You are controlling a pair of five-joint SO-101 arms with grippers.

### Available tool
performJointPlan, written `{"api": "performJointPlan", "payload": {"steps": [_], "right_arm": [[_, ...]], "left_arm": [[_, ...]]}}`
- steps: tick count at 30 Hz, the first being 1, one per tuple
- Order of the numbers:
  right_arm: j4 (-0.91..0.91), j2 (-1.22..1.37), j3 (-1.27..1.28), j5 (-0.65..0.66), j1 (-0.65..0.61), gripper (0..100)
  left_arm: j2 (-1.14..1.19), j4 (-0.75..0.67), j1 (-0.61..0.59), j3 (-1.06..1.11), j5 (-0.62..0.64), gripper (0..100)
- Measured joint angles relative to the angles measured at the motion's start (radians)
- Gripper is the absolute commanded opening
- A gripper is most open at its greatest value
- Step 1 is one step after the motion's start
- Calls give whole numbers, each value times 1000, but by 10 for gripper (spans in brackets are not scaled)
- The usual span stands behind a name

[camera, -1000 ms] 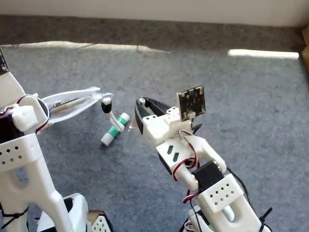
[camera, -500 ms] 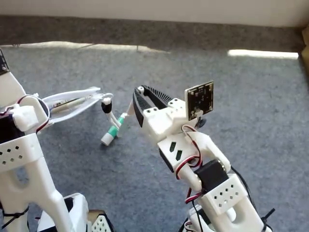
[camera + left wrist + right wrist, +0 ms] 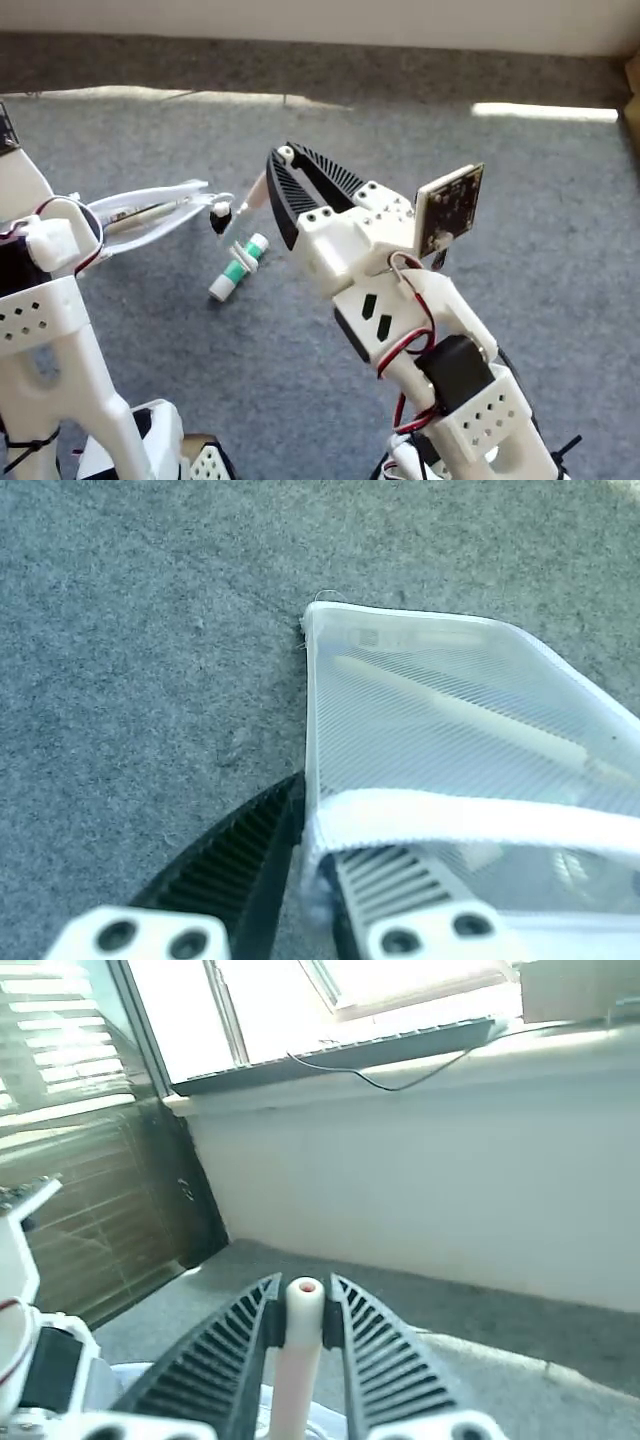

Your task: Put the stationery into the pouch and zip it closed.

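Note:
My right gripper (image 3: pixel 279 165) is raised over the grey carpet, shut on a white pen (image 3: pixel 245 200). The pen's clear end hangs close to the mouth of the clear mesh pouch (image 3: pixel 160 192). In the right wrist view the pen (image 3: pixel 298 1350) stands between the black fingers of that gripper (image 3: pixel 303 1292). A white stick with green bands (image 3: pixel 238 267) lies on the carpet below the pen. My left gripper (image 3: pixel 312 815) is shut on the edge of the pouch (image 3: pixel 420 770), which has a long white pen (image 3: pixel 470 720) inside.
The left arm's white body (image 3: pixel 50 300) fills the near left corner. The right arm's camera board (image 3: pixel 450 210) sticks out at centre right. A pale wall (image 3: pixel 320 20) borders the far edge of the carpet, which stretches open to the right.
My right gripper closed on the pen beside the green-banded stick and lifted it up and away. The pen's gripped end swung upward. The left arm and pouch stayed still.

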Motion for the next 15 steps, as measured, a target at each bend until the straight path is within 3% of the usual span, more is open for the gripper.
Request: {"api": "performJointPlan", "payload": {"steps": [9, 15], "right_arm": [[-252, 0, -28, 0, -87, 5], [-293, 0, -28, 0, -87, 5]], "left_arm": [[0, 0, 0, 0, 0, 6], [0, 0, 0, 0, 0, 6]]}}
